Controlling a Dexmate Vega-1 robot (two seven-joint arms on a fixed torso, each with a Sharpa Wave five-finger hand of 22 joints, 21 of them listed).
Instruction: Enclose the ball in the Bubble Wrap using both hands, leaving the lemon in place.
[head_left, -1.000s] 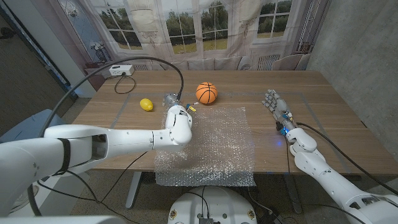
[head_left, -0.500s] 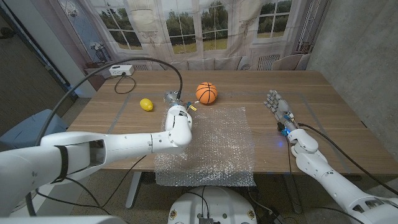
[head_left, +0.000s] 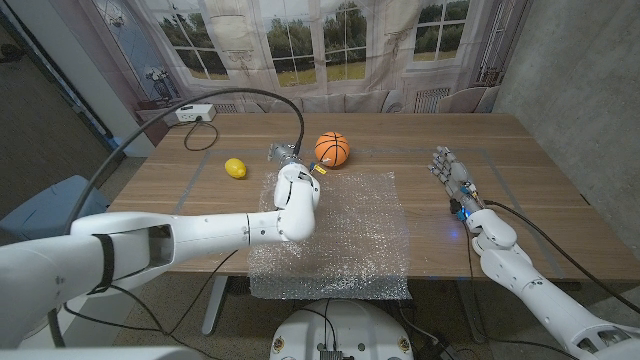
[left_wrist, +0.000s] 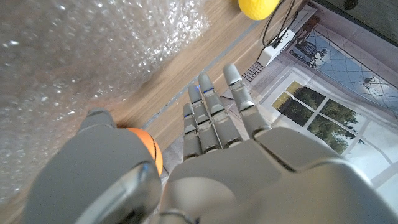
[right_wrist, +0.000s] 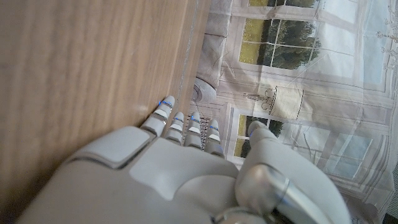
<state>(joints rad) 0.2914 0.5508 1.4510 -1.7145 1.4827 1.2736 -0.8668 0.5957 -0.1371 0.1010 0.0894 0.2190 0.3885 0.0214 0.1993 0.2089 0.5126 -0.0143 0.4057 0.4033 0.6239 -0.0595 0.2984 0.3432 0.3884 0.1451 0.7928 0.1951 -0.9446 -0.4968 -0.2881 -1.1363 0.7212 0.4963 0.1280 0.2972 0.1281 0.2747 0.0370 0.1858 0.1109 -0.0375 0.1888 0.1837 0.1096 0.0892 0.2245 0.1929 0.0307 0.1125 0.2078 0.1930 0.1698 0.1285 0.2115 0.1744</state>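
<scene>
Left hand (head_left: 285, 157) (fingers (left_wrist: 208, 112) straight, holding nothing) sits at nine o'clock of the basketball (head_left: 332, 149); right hand (head_left: 450, 170) open, empty.

Ball (head_left: 332, 149) beyond bubble wrap (head_left: 340, 235), left hand (head_left: 287, 158) beside.

My head camera looks down from above over the wooden table (head_left: 520, 200), toward the windows. My left wrist camera sits close behind the left hand (left_wrist: 217, 130), facing the ball (left_wrist: 149, 155) beside its fingers, which the head view shares. My right wrist camera hugs the right hand (right_wrist: 180, 162), facing bare tabletop.
</scene>
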